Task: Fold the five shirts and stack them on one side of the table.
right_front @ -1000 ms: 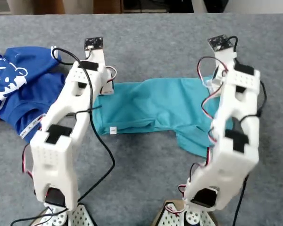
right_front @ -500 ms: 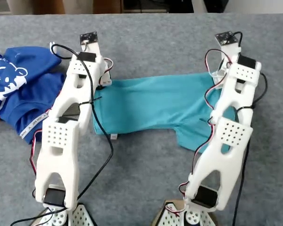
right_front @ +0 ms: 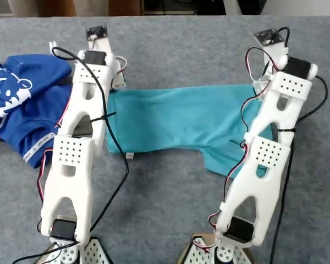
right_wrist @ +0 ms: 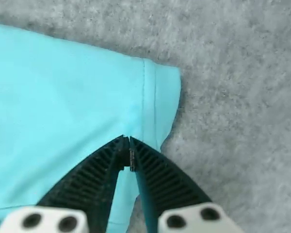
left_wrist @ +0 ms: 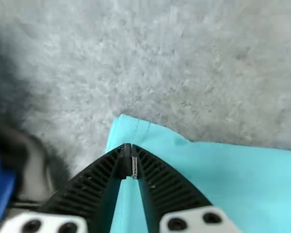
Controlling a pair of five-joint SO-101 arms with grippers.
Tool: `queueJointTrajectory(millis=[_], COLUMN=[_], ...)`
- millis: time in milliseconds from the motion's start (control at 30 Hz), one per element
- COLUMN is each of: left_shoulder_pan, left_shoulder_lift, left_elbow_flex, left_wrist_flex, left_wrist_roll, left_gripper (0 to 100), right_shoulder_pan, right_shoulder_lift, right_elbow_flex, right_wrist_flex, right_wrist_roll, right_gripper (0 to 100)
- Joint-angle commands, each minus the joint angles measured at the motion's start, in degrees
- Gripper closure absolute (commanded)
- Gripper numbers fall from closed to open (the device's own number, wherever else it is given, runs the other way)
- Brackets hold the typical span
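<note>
teal shirt (right_front: 181, 118): spread flat mid-table, between the two arms
left gripper (left_wrist: 128, 159): jaws clamped shut on its far-left corner
right gripper (right_wrist: 127, 151): jaws clamped shut on its far-right hem
high view: blue shirts (right_front: 22, 93) heaped at left
table (right_front: 176, 49): grey felt

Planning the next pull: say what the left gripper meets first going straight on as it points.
The left gripper, shut on the teal shirt, would probably meet the grey table covering just past the shirt's hem; nothing else lies ahead.
</note>
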Motion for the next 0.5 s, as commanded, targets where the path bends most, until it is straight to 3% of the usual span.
queueJointTrajectory(millis=[0,200,467], left_shoulder_pan=[1.58,1.58,1.67], left_shoulder_lift=[-0.57,-1.01,-1.19], left_elbow_flex=[-10.73,-19.43,-15.03], left_wrist_flex=[6.86,13.54,13.71], left_wrist_roll=[-3.25,-6.07,-6.15], left_gripper=[98,98,98], right_shoulder_pan=[1.36,1.89,-2.86], right_shoulder_lift=[-4.88,-17.01,-42.33], right_elbow_flex=[-2.07,8.31,48.57], right_wrist_flex=[1.23,1.23,0.26], right_wrist_roll=[-0.88,-0.62,-0.44], right_gripper=[99.6,99.6,99.7])
